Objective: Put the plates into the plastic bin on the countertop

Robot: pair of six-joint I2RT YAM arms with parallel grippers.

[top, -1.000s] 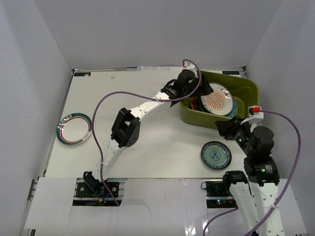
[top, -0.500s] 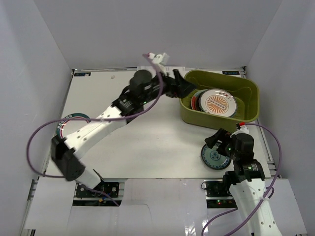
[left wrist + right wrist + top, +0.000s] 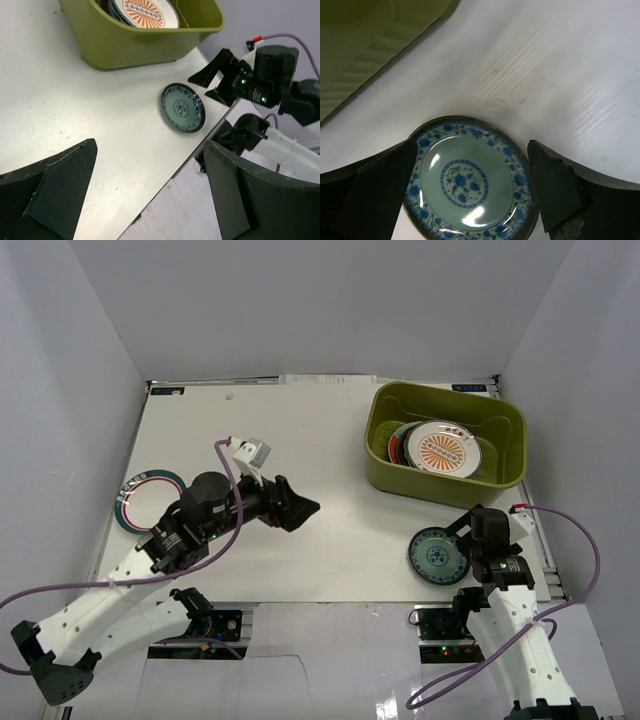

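The olive-green plastic bin stands at the back right of the white countertop. It holds several stacked plates, with an orange sunburst plate on top. A small teal plate with a blue floral rim lies flat near the front edge. My right gripper is open just above its right side. In the right wrist view its fingers flank the teal plate without touching it. A striped-rim white plate lies at the far left. My left gripper hangs open and empty over mid-table.
White walls enclose the table on three sides. In the left wrist view, the bin, the teal plate and the right arm lie beyond my open left gripper. The table's front edge runs close under the teal plate.
The left arm drew back from the bin to mid-table, open and empty. The right gripper opened wide and dropped from the bin's front wall to the small teal plate.
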